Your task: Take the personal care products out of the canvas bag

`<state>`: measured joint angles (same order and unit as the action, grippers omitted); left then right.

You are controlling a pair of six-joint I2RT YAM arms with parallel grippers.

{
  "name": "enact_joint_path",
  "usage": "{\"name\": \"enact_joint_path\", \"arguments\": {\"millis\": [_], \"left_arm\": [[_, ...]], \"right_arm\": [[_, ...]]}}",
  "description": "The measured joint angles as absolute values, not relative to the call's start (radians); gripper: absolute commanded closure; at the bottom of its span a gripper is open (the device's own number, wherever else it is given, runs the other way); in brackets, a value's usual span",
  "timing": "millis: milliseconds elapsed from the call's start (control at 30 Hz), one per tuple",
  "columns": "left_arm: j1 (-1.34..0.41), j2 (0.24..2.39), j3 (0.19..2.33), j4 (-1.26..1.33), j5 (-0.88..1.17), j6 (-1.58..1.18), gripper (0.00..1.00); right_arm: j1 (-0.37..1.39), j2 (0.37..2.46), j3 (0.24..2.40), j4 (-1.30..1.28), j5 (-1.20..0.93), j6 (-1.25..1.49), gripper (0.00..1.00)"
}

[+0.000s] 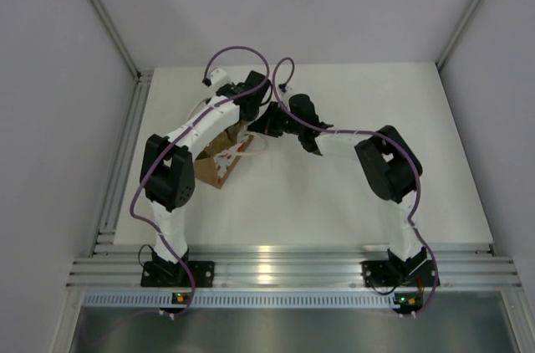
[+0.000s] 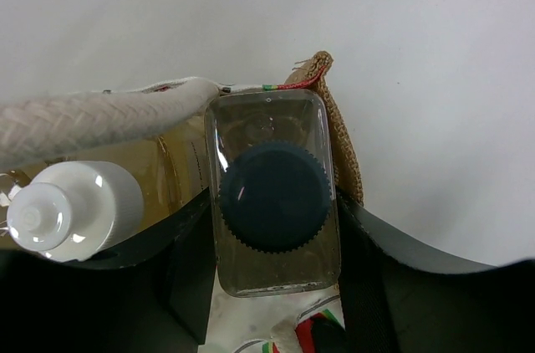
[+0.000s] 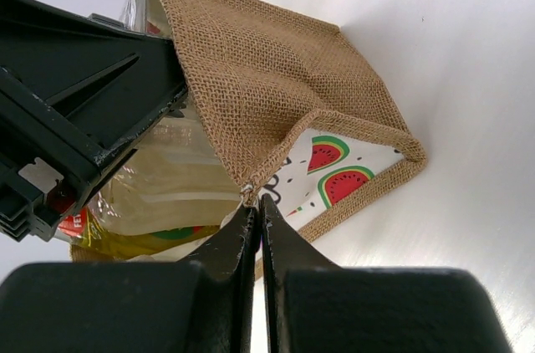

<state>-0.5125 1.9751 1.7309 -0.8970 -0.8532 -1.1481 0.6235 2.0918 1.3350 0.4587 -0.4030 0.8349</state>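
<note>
The canvas bag (image 1: 219,165) lies tilted on the table under both grippers. It is tan burlap (image 3: 267,94) with a watermelon print panel (image 3: 334,171). In the left wrist view my left gripper (image 2: 272,240) is shut on the clear squarish bottle with a dark round cap (image 2: 272,194), at the bag's mouth by the burlap rim (image 2: 338,131). An amber bottle with a white cap (image 2: 75,202) lies beside it under the white rope handle (image 2: 100,115). My right gripper (image 3: 257,207) is shut on the bag's rim corner. Amber bottles (image 3: 167,181) show inside the bag. The red cap is hidden.
The left gripper's black body (image 3: 75,102) fills the left of the right wrist view, close to my right fingers. Both grippers meet over the bag (image 1: 255,115). The white table (image 1: 351,194) is bounded by grey walls on each side and an aluminium rail at the near edge.
</note>
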Motion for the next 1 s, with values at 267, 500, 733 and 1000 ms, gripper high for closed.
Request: {"name": "enact_joint_path", "arguments": {"millis": [267, 500, 733, 1000], "left_arm": [[-0.512, 1.975, 1.737, -0.899, -0.846, -1.127, 1.00], [-0.504, 1.975, 1.767, -0.923, -0.785, -1.056, 1.00], [-0.503, 1.974, 1.810, -0.958, -0.718, -0.944, 1.00], [-0.503, 1.964, 1.851, -0.977, -0.673, -0.842, 1.00]], "right_arm": [[0.624, 2.092, 1.335, 0.458, -0.403, 0.842, 1.00], [0.624, 2.092, 1.334, 0.458, -0.393, 0.884, 1.00], [0.624, 2.080, 1.306, 0.464, -0.360, 0.947, 1.00], [0.624, 2.075, 1.303, 0.450, -0.335, 0.971, 1.00]]}}
